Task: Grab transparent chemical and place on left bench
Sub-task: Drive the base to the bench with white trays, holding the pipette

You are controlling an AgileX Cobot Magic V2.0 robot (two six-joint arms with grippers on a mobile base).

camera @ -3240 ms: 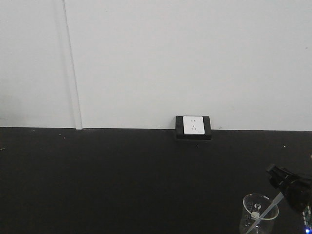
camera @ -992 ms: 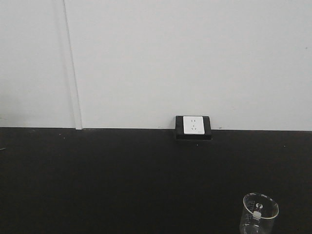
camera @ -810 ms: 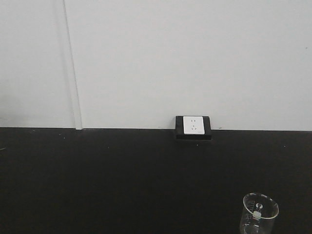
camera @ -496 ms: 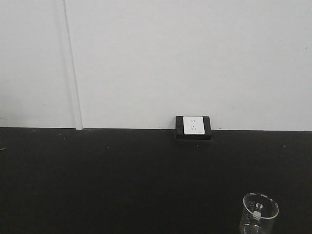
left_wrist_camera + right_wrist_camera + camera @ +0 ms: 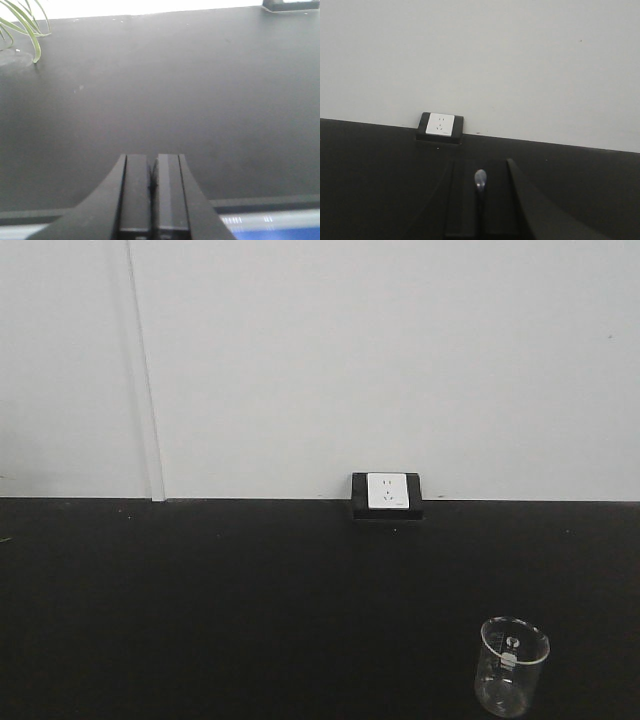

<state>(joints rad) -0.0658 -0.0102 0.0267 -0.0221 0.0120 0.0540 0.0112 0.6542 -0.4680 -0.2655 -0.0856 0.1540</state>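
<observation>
Our right gripper is pinched shut on the transparent chemical, rounded end forward, held in front of the wall socket for carrying; our left gripper is closed, empty, unneeded here.

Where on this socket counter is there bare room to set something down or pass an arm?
Left of the beaker, the black countertop is bare back to the wall socket. The front right is taken, by the beaker. The left wrist view shows plant leaves at the far left corner.
</observation>
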